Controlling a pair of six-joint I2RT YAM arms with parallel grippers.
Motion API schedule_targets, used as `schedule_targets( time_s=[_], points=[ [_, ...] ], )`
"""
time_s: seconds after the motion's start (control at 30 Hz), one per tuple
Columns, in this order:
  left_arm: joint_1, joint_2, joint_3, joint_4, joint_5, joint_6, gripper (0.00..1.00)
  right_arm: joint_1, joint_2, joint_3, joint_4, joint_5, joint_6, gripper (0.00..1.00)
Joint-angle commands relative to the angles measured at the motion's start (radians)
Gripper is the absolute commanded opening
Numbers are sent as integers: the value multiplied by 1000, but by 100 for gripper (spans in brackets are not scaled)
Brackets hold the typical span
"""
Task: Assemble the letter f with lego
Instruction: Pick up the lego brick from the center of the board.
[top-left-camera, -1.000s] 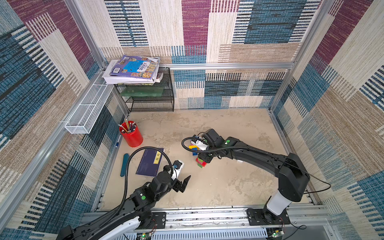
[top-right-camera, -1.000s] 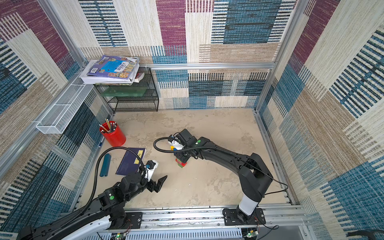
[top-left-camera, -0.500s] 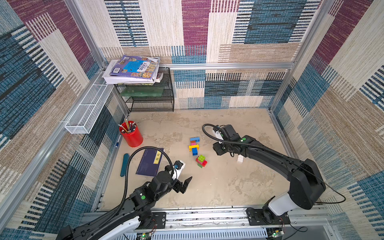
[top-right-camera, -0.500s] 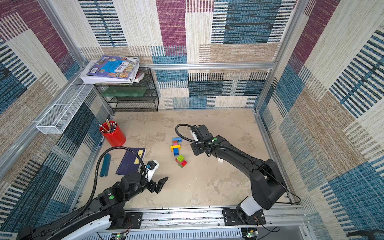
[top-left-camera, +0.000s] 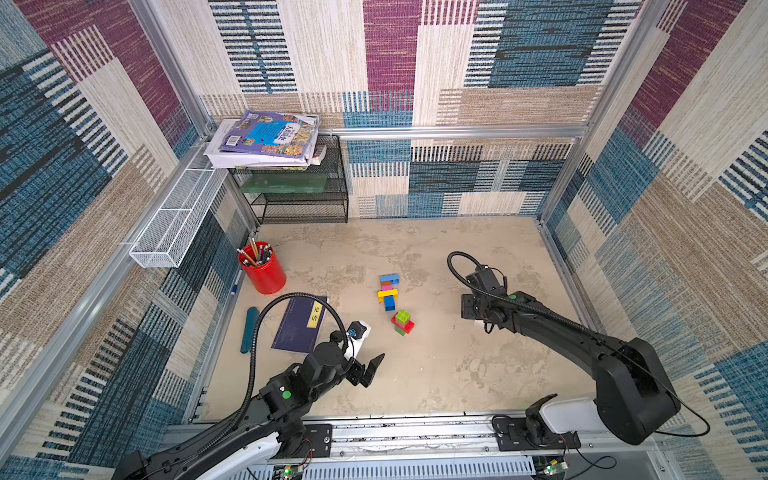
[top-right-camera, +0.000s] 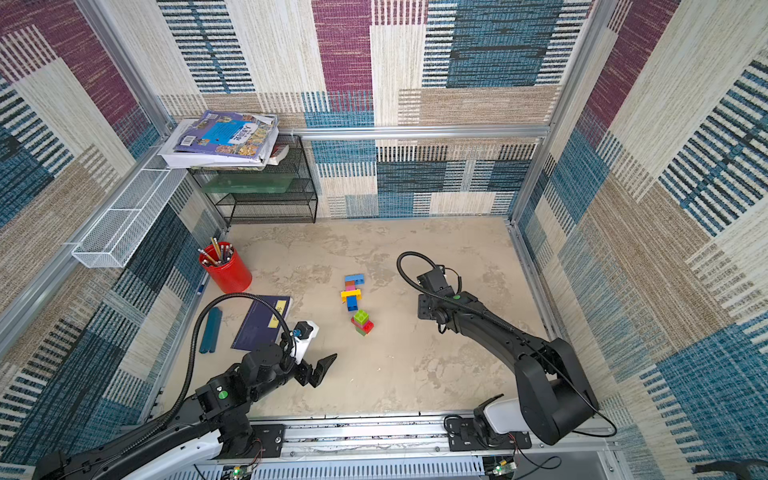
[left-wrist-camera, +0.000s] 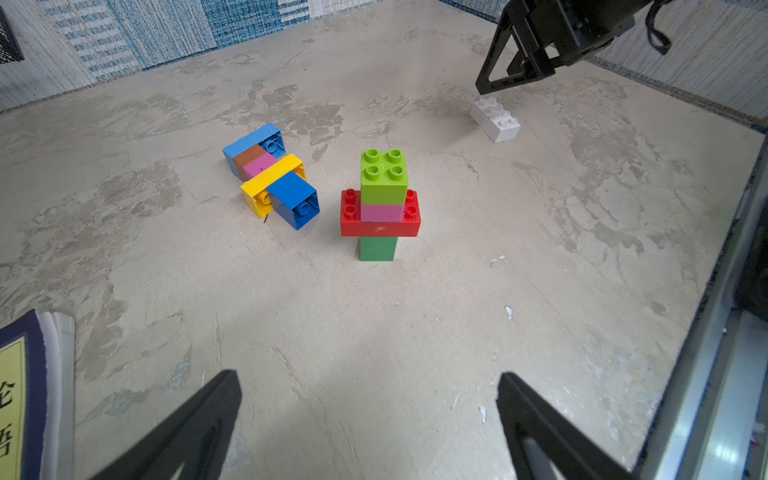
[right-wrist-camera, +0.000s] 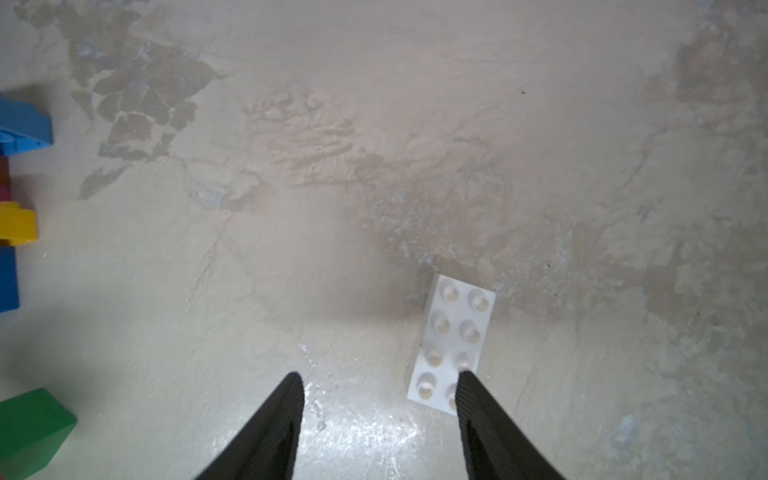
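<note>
Mottled beige tabletop (top-left-camera: 436, 374), walled on three sides by patchwork carpet.

Containers: a red cup (top-left-camera: 262, 272) near the left wall holds upright pencils (top-left-camera: 254, 254). A black mesh rack (top-left-camera: 299, 203) in the far-left corner carries a pile of books (top-left-camera: 266, 139) on top and a flat green item (top-left-camera: 284, 183) on its upper shelf. A white wire basket (top-left-camera: 174, 224) hangs on the left wall.

Mid-table, both top views show a lego chain (top-right-camera: 352, 291) lying flat, made of light blue, brown, pink, yellow and blue bricks. Just beside it, nearer the robot, is an upright lego stack (top-left-camera: 402, 323).

Only the left wrist view resolves the stack's layers: green, red, pink, then lime on top. That view also shows a white lego brick (left-wrist-camera: 495, 119) lying studs up, well apart from the stack. In the top views the right arm hides this brick.

The right wrist view shows the brick's eight studs. It also shows the right gripper (right-wrist-camera: 379, 376) with jaws parted and nothing between them. One fingertip overlaps the brick's near end, but is well above it, not touching.

The left gripper (left-wrist-camera: 369, 376) is spread wide and empty above bare table near the front edge, beside a dark blue notebook (top-left-camera: 301, 324).
</note>
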Motion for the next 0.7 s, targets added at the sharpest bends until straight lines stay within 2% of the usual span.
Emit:
schedule_targets(
  time_s=[0.0, 0.37, 0.67],
  points=[
    [0, -2, 4, -3, 14, 10, 99, -30, -9, -23, 70, -18, 33, 62],
    [0, -2, 4, -5, 15, 9, 99, -143, 51, -45, 97, -88, -39, 59],
    [0, -1, 3, -3, 13, 9, 99, -181, 117, -22, 120, -151, -84, 56]
  ],
)
